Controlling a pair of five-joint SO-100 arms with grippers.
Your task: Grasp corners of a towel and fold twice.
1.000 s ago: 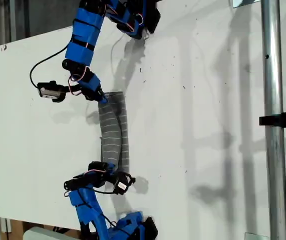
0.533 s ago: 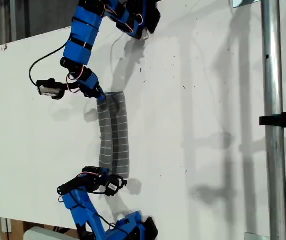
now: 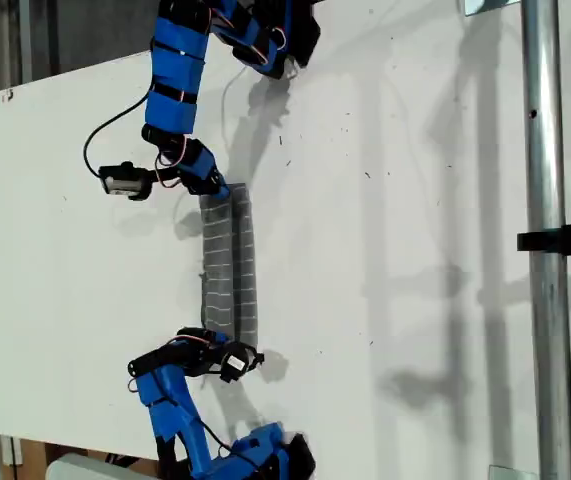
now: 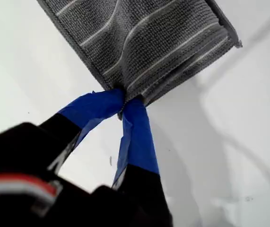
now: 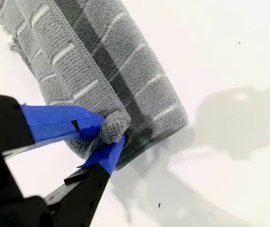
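— What does the exterior view show?

— The striped grey towel (image 3: 230, 265) lies on the white table (image 3: 415, 200) as a long narrow band, apparently folded once along its length. One blue arm reaches to its end nearer the exterior view's top, its gripper (image 3: 213, 188) at the cloth. A second arm's gripper (image 3: 220, 352) is at the opposite end. The wrist views do not settle which arm is which.

— And the first wrist view?

— The first gripper (image 4: 123, 99) is clenched on the towel (image 4: 144, 38), its blue-taped tips meeting on a corner (image 4: 118, 87) at the short end. Stacked layers show along one side. Pinching at the very edge probably keeps those layers together.

— The second wrist view?

— The second gripper (image 5: 111, 130) is clamped on a bunched corner (image 5: 113, 125) of the towel (image 5: 101, 61), a little wad of fabric between its tips. A darker seam runs down the band where the layers overlap.

— Why hold both ends?

— It looks meant to keep the band taut and straight, so one long edge can be carried over towards the other. A slipping wad would likely skew it.
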